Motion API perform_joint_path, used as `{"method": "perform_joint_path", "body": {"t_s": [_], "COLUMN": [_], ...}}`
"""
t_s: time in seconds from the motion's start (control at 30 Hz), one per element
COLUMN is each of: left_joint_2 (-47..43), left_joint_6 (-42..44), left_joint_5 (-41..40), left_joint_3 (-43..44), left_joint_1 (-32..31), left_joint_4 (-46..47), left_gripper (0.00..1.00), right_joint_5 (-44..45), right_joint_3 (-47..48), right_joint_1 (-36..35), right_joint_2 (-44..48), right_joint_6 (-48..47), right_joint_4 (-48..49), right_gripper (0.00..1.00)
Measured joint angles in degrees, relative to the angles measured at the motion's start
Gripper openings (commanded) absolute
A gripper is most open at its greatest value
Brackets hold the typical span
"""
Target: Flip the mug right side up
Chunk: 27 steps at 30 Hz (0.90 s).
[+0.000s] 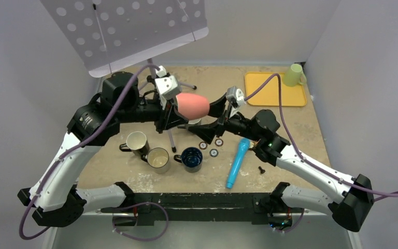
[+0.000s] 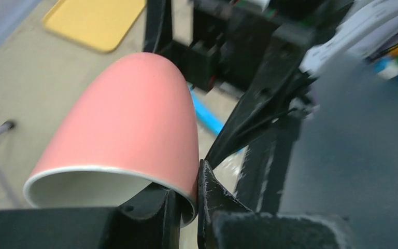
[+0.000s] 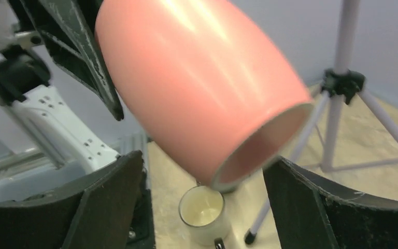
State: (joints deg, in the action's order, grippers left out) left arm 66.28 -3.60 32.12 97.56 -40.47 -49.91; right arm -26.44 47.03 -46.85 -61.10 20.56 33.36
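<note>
Left hand (image 2: 189, 196) pinches rim of pink mug (image 2: 129, 119), plain only wrist-side.

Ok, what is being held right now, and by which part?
The pink ceramic mug, pinched by its rim wall in the left gripper, one jaw inside, one outside. The right gripper stands open around its other end.
</note>
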Motion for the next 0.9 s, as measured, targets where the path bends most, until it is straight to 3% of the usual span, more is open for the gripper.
{"method": "perform_joint_path", "body": {"t_s": [0.27,0.4,0.5,0.73,0.9], "left_joint_2": [-5.1,-8.6,-10.6,-8.2,4.2], "left_joint_6": [24.2,31.7,37.5,52.2,57.6], "left_joint_5": [-27.1,-36.6,-39.3,-38.5,-35.4], "left_joint_3": [-10.9,-17.9,-20.6,-23.6,-25.4], "left_joint_1": [0.2,4.6,12.9,43.6,52.0], "left_joint_4": [-23.1,-33.6,-37.5,-37.6,-33.0], "left_gripper": [0.00,0.00,0.00,0.00,0.00], "right_joint_5": [11.5,17.0,19.3,21.0,21.5], "right_joint_3": [4.3,6.1,6.1,6.1,6.1], "right_joint_1": [2.0,6.0,8.0,11.4,21.1], "right_joint_2": [7.1,8.8,9.2,8.7,7.2], "right_joint_6": [-9.1,-10.8,-11.3,-12.6,-12.9], "right_joint_4": [-22.6,-27.7,-30.4,-34.6,-36.3], "right_gripper": [0.92,0.92,0.92,0.93,0.93]}}
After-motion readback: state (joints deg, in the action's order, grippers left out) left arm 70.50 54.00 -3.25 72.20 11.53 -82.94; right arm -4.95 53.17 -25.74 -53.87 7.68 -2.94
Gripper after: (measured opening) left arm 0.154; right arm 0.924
